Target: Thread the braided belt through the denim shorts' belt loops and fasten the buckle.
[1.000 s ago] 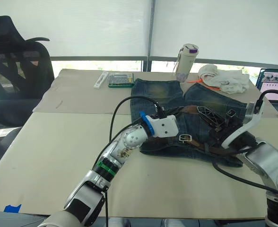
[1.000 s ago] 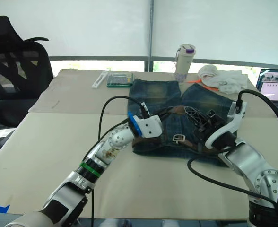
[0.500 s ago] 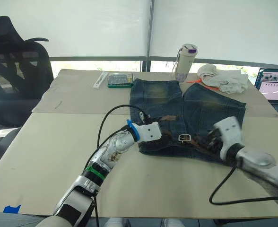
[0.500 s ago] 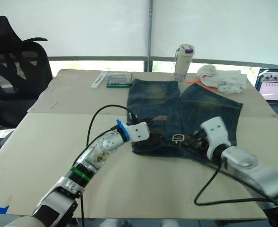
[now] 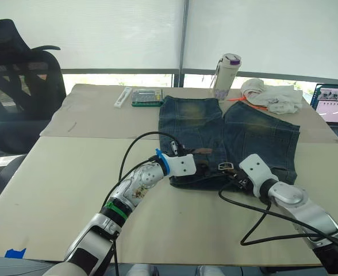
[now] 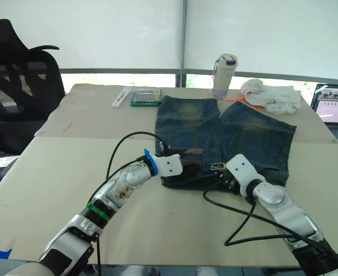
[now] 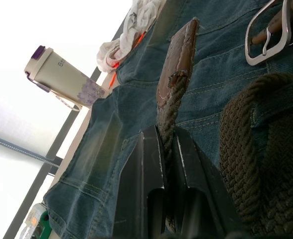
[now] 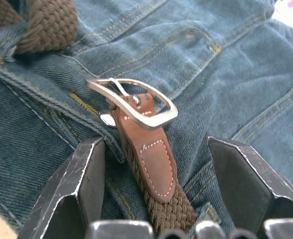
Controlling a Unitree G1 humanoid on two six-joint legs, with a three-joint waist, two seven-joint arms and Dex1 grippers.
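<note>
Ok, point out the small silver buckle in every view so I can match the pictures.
Left eye view: the small silver rectangular metal buckle lies on the blue denim shorts' waistband, between the two wrists.
Right eye view: same spot.
Left wrist view: far upper corner.
Right wrist view: centre, ahead of the open right pincer.
Shared landmark: the brown leather tab behind the buckle.

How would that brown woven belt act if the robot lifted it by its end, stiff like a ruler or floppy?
Probably floppy: the braided belt already bends and curves across the denim shorts where the left hand pinches it. The buckle end would likely hang lowest, since the metal frame looks heavier than the weave. The rough braid should be easy to hold without slipping.
</note>
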